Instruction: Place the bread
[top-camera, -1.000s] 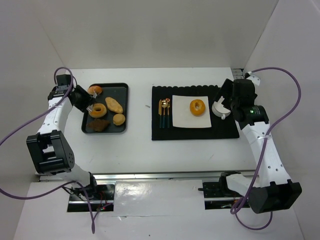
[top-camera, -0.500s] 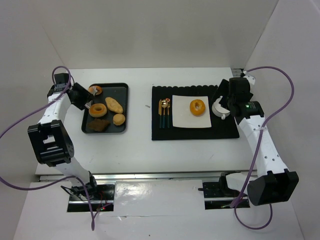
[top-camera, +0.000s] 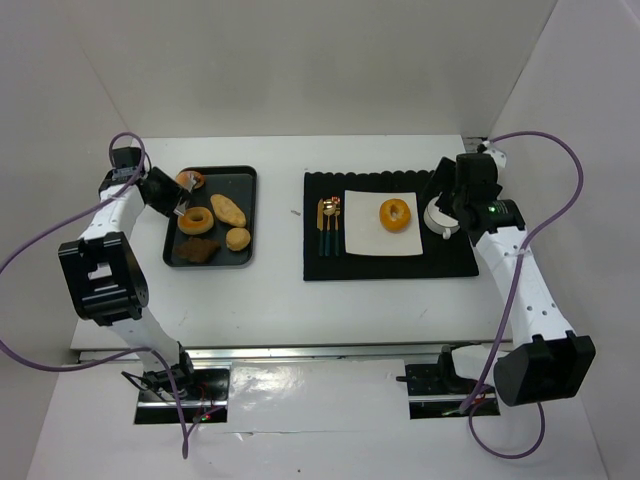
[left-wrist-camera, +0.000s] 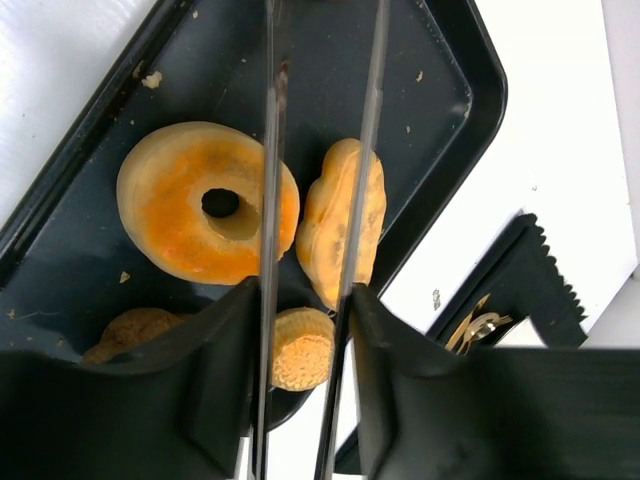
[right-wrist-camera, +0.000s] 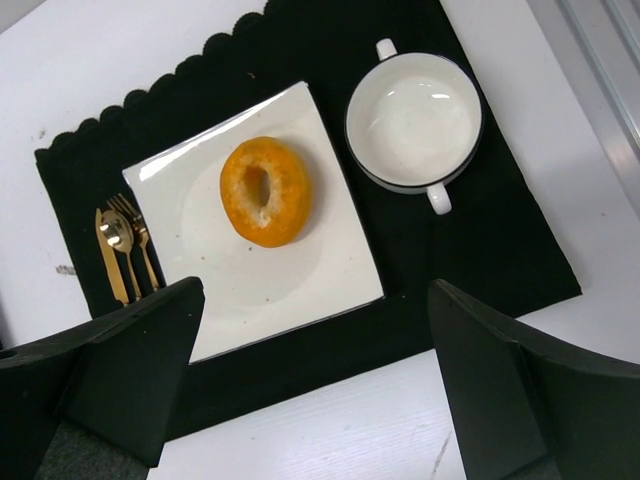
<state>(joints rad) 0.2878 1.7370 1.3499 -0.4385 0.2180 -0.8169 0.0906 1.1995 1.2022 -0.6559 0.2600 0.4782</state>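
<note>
A black tray (top-camera: 247, 180) at the left holds a ring donut (top-camera: 196, 219), an oval bread (top-camera: 228, 210), a round bun (top-camera: 238, 238), a dark brown piece (top-camera: 198, 250) and a small donut (top-camera: 190, 180). My left gripper (top-camera: 172, 198) hovers over the tray's left edge, shut on thin clear tongs (left-wrist-camera: 372, 120). The tongs' blades hang apart over the ring donut (left-wrist-camera: 190, 215) and oval bread (left-wrist-camera: 340, 220), holding no bread. An orange donut (right-wrist-camera: 265, 190) lies on the white square plate (right-wrist-camera: 270, 280). My right gripper (right-wrist-camera: 315, 400) is open and empty above the placemat's right end.
The plate sits on a black scalloped placemat (top-camera: 390, 265). A white two-handled bowl (right-wrist-camera: 413, 120) stands right of the plate, and gold cutlery (right-wrist-camera: 120, 250) lies left of it. White walls enclose the table on the left, back and right.
My left gripper has drawn back a little toward the tray's far left edge with the tongs. My right arm has shifted slightly back. The bread pieces have not moved.
</note>
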